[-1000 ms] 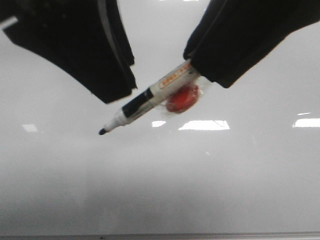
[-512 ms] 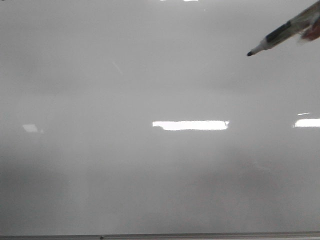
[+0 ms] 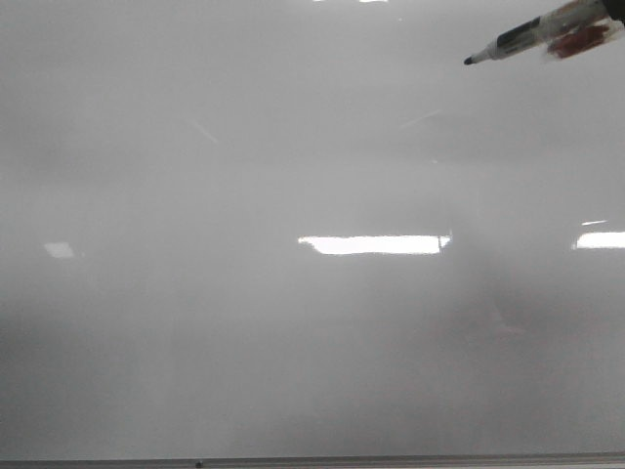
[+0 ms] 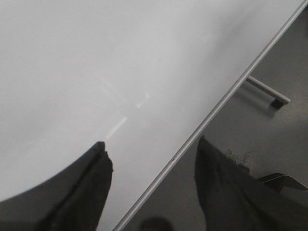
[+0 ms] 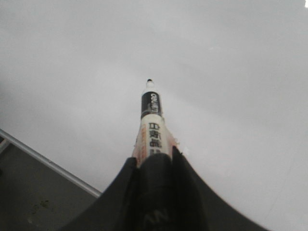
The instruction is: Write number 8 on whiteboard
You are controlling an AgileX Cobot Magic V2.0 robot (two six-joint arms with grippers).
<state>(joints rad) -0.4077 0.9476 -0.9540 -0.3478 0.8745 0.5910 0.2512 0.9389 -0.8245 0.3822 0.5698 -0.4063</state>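
Note:
The whiteboard (image 3: 293, 342) fills the front view, glossy grey-white, with its thin metal edge along the bottom. No drawn figure 8 shows on it. A white marker (image 3: 522, 34) with a black tip pokes in at the top right, held above the board. In the right wrist view my right gripper (image 5: 154, 156) is shut on the marker (image 5: 151, 125), tip pointing away over the whiteboard (image 5: 216, 72). In the left wrist view my left gripper (image 4: 151, 154) is open and empty, straddling the edge of the whiteboard (image 4: 96, 57).
Bright rectangular light reflections (image 3: 374, 244) lie on the board. Beyond the board's metal edge (image 4: 211, 122) is a dark grey surface with a metal bar (image 4: 267, 91). The board's edge also shows in the right wrist view (image 5: 48, 163).
Both arms have drawn back almost out of the front view. The marker moved from the middle to the top right corner, and rose a little further since half a second ago.

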